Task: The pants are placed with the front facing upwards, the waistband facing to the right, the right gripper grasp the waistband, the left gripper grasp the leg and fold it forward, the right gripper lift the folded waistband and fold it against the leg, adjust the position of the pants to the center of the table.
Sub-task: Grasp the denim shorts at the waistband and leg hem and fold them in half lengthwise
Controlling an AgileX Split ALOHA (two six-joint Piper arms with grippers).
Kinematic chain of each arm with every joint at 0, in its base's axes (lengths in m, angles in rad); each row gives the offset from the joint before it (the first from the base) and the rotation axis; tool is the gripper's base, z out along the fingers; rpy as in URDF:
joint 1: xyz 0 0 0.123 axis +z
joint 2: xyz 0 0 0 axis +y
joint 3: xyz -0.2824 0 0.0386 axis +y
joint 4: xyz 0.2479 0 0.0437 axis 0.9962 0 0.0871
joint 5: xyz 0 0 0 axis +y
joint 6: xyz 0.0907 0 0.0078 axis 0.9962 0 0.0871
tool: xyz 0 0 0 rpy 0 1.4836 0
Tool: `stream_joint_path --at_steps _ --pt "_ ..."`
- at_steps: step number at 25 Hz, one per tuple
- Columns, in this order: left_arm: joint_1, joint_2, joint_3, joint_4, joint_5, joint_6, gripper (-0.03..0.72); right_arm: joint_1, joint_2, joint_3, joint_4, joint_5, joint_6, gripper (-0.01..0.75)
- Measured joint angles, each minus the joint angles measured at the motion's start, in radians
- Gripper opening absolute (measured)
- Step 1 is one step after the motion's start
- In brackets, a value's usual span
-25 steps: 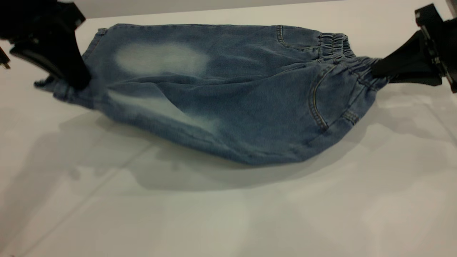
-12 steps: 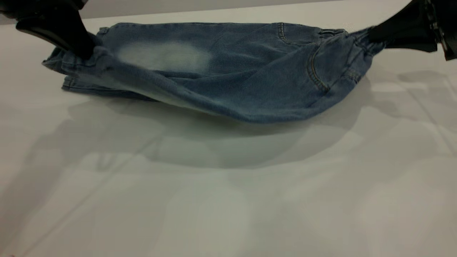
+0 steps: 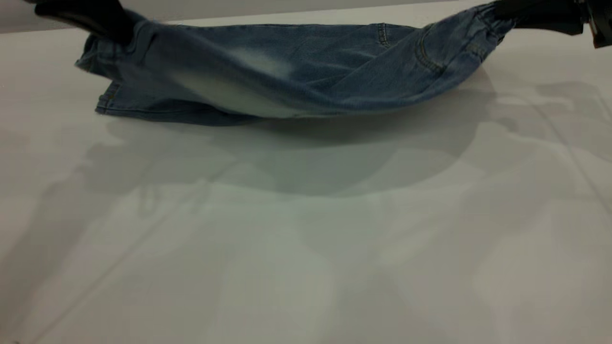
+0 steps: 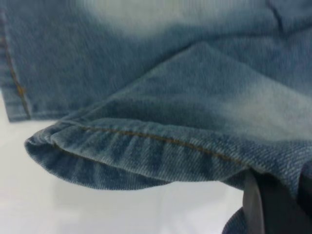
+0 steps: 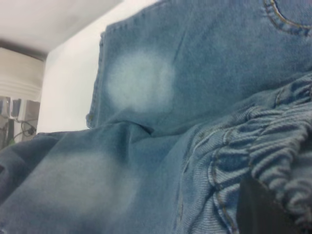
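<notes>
Now we carry the pants (image 3: 287, 71) higher toward the table's (image 3: 306, 239) far edge; left gripper (image 3: 103, 19) pinches the leg hem, right gripper (image 3: 535, 12) clamps the waistband (image 5: 263, 156). Near half lifted since a second ago, fold underway.

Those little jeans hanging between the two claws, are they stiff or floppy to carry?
Probably floppy: the pants sag in the middle between the left claw and the right claw. Likely fairly light, since small pinches at the leg and waistband lift one side. The cloth creases readily, so it may shift when laid down.
</notes>
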Motion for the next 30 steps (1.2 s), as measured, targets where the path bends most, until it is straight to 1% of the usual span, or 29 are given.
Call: stream_joint_path --at_steps 7,11,23,30 --pt "0.000 0.000 -0.001 -0.016 -0.087 0.001 0.036 0.000 0.000 -0.046 0.002 -0.003 0.025 0.033" --pt "0.000 0.000 -0.001 -0.016 -0.156 0.003 0.036 0.000 0.001 -0.077 0.021 -0.019 0.033 0.033" --pt "0.000 0.011 -0.001 -0.013 -0.360 0.002 0.036 0.000 0.111 -0.178 0.037 -0.032 0.078 0.033" --pt "0.000 0.069 -0.001 -0.008 -0.443 0.002 0.039 0.002 0.149 -0.248 0.040 -0.032 0.108 0.033"
